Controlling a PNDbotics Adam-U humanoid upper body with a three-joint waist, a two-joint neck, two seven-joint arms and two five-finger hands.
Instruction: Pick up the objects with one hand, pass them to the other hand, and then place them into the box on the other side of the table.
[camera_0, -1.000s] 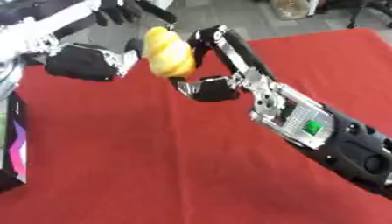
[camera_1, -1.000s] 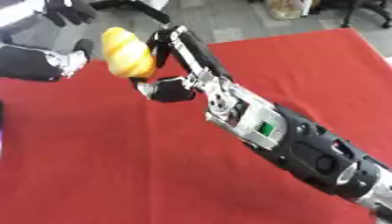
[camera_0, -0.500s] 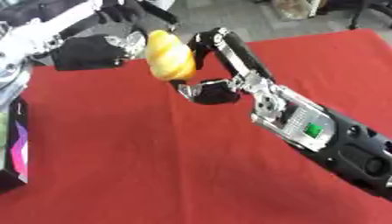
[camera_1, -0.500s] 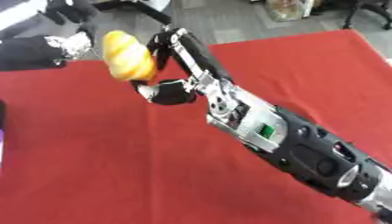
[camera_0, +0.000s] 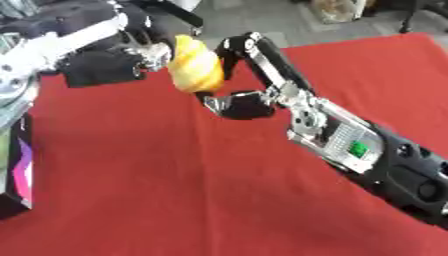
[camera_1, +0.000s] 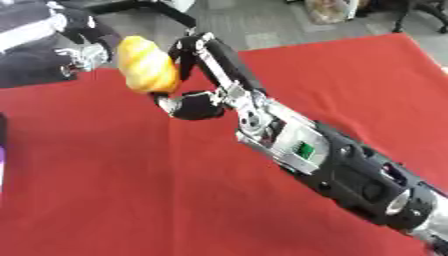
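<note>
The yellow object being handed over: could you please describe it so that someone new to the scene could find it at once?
Start from the red tablecloth and follow the right arm up to the right hand near the far edge. The yellow object is held there above the cloth, with the left hand close at its other side. It is a lumpy oval and the only bright yellow thing between two black hands.

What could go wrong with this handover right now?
1. The yellow object is held up above the red cloth between the right hand and the left hand; if the right lets go before the left has closed on it, it may drop.
2. The box sits at the left edge, away from the hands, so the carry there could lose it.
</note>
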